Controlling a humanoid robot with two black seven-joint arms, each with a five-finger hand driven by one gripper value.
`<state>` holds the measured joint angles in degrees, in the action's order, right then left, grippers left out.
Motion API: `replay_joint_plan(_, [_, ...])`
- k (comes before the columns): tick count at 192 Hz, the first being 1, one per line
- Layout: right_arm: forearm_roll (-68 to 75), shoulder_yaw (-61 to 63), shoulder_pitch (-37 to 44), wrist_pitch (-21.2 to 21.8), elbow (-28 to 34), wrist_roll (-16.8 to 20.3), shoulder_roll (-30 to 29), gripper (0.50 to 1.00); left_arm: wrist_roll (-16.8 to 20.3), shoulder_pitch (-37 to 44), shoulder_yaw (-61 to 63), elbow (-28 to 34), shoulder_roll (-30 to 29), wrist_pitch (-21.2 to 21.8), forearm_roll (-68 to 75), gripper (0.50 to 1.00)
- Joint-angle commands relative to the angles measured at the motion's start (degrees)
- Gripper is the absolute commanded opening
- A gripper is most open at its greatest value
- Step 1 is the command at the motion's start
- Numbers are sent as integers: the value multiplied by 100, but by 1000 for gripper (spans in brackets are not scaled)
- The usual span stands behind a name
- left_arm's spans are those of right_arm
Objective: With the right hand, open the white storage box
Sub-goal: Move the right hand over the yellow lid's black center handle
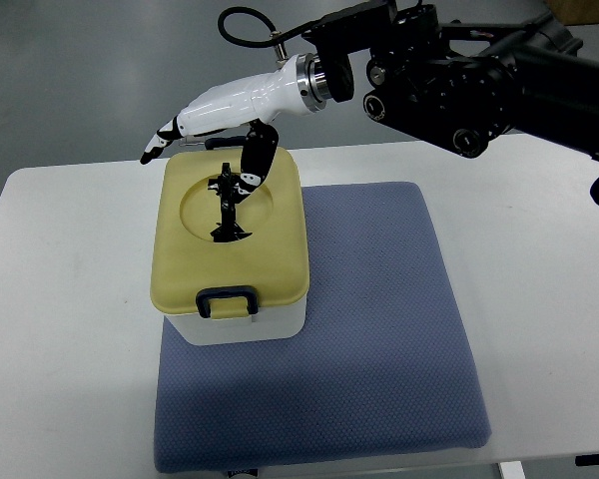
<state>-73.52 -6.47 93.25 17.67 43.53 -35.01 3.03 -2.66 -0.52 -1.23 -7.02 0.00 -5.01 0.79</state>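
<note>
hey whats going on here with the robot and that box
The robot's right hand is reaching in from the right over the far edge of a white box with a yellow lid. The lid is on and the dark latch at the near side looks closed. The thumb points down toward the black handle in the lid's round recess. The box sits on a blue mat on a white table.

no readable text, labels or numbers

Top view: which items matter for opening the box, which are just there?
Job:
white storage box
yellow lid
black latch
lid handle
right hand, above the lid

Just there:
blue mat
white table
</note>
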Motion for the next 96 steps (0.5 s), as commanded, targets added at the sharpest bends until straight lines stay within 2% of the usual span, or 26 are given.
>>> replay_joint_plan(1, [-162,-240,229,-97,-3,1,-162,917,2,0,0,-1,0,0,0,1000])
replay_joint_plan(96, [-821,-856,686,-132,15,1,-303,917,-7,-44,9,8,0,0,0,1000])
